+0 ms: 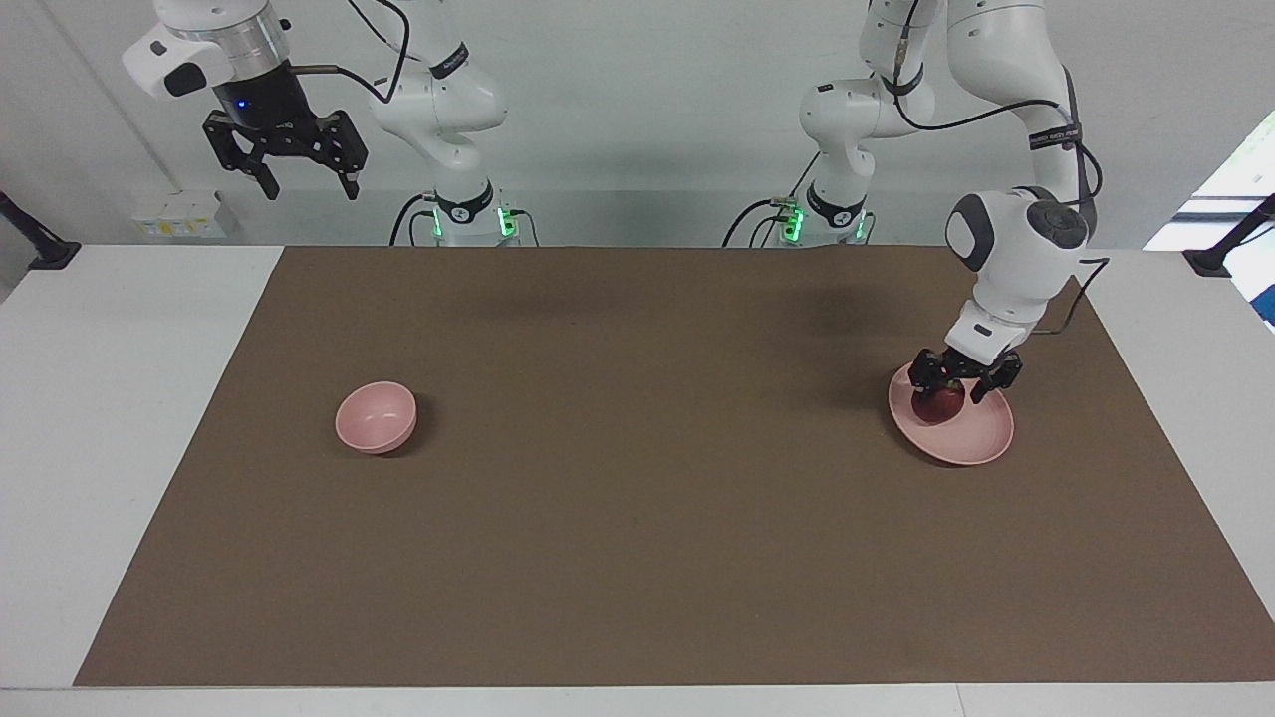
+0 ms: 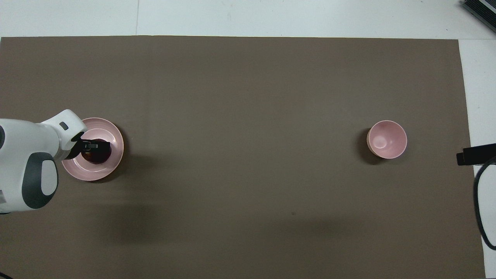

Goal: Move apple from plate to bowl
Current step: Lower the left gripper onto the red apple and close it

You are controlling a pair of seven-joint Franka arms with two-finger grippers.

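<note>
Facing view: left tool [image 1: 948, 390] astride apple [image 1: 939, 405].

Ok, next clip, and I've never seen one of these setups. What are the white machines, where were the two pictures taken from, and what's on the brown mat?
The white machines are two robot arms, each ending in a black two-finger hand. One picture is shot from across the table, facing the robots. The other looks steeply down from above the robots' own end, so the sides are swapped between the two.

On the mat lie a flat pink plate toward the left arm's end and a small pink bowl toward the right arm's end. A dark red apple sits on the plate.

The left hand is down on the plate with a finger on either side of the apple. Whether it grips the apple yet, I cannot tell. The right hand is open and waits high in the air, holding nothing. The bowl is empty.
</note>
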